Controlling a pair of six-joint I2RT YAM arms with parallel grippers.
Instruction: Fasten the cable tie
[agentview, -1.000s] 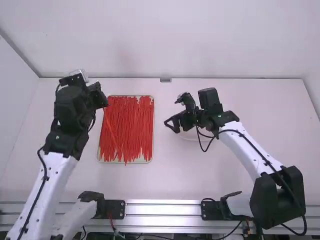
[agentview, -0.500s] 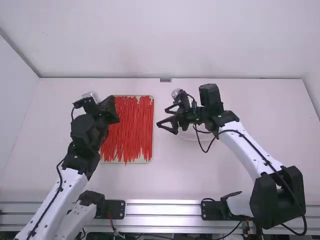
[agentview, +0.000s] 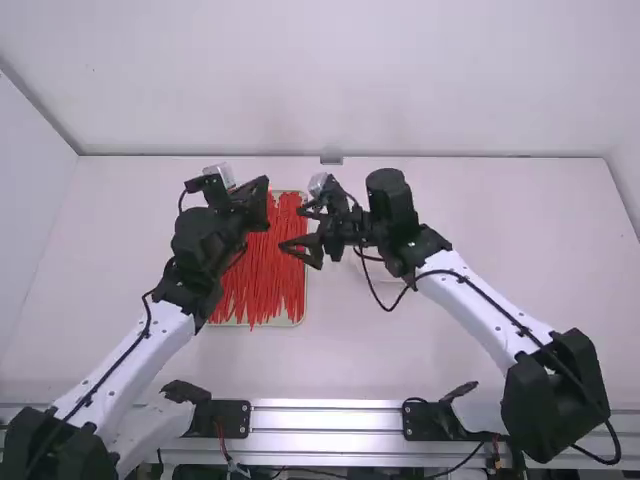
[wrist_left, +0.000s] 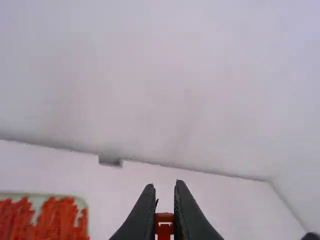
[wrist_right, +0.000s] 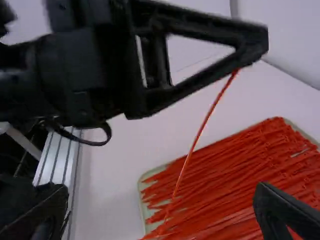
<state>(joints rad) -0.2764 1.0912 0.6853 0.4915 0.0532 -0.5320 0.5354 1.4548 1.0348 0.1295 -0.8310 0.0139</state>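
- On the bench (agentview: 520, 200) the work has drawn in over the last second from either side to one spot above the tray. Broad bare surface lies to the right. The back wall (agentview: 330, 80) runs behind and the front rail (agentview: 330, 412) sits by the arm bases.
- The left arm (agentview: 150, 335) has swung in from the far left edge and now reaches across the tray. The right arm (agentview: 470, 300) has pushed leftward to meet it, so little free air is left between them.
- The tray (agentview: 304, 300) has not shifted and its heap of red ties (agentview: 270, 285) lies directly below the meeting point. Its right rim is the nearest edge to catch on.
- The left end effector (agentview: 258, 205) is clamped nearly closed, with only the tie's thickness between its fingers.
- The right end effector (agentview: 300, 236) is spread wide and holds nothing. It sits just beside the left one and faces it.
- The cable tie (wrist_right: 200, 135) is pinched by its head (wrist_left: 164, 226) in the left end effector. Its strap hangs down until the tip reaches the heap. The handover looks close: the right end effector probably needs to catch the loose tail, well above the pile.
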